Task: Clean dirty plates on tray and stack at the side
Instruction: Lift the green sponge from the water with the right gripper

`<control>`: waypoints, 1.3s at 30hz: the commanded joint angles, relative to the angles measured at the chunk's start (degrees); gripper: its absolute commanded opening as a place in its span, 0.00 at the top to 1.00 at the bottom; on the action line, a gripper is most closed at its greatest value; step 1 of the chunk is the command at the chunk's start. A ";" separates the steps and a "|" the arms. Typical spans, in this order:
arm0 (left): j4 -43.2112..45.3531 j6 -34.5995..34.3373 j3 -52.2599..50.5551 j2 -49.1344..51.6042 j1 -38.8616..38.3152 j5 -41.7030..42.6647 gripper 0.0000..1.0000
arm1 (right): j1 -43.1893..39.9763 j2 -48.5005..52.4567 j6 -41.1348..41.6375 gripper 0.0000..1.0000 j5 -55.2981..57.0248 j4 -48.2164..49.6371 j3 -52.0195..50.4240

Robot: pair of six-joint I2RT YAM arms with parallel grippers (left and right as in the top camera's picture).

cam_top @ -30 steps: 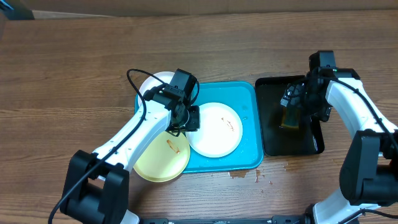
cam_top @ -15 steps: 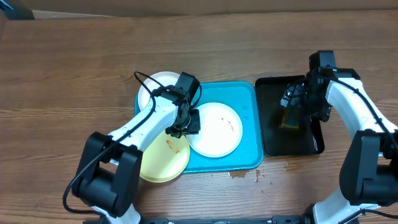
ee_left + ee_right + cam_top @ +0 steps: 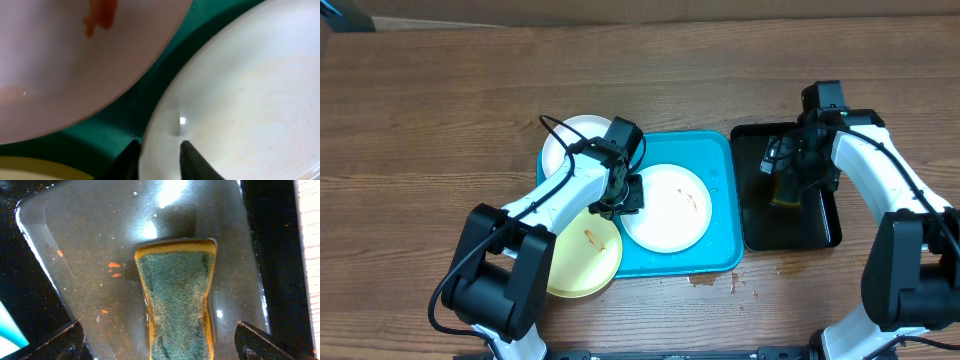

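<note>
The turquoise tray (image 3: 720,200) holds a white plate (image 3: 665,207) with faint orange marks. My left gripper (image 3: 625,195) is at this plate's left rim. In the left wrist view its black fingers (image 3: 192,160) straddle the rim of the plate (image 3: 250,100), one inside and one outside, with rim filling the gap. A second white plate (image 3: 565,140), carrying a red-orange smear (image 3: 100,15), overlaps the tray's back left corner. A pale yellow plate (image 3: 582,262) with a smear lies at the front left. My right gripper (image 3: 790,170) stands wide open above a sponge (image 3: 177,297).
The green-topped sponge lies in a glossy black tray (image 3: 820,235) right of the turquoise one, with a few orange flecks (image 3: 114,265) beside it. Small brownish drops (image 3: 715,282) mark the wood in front of the turquoise tray. The left arm's cable loops over the back plate.
The left jaws have narrowed onto the white plate's rim and the left arm has come down slightly. The right gripper has shifted a little left over the black tray, still open.
</note>
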 commanded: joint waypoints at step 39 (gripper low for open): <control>0.74 -0.09 -0.35 0.83 -0.79 -0.57 0.56 | -0.09 -0.15 -0.31 0.44 1.75 18.80 -10.43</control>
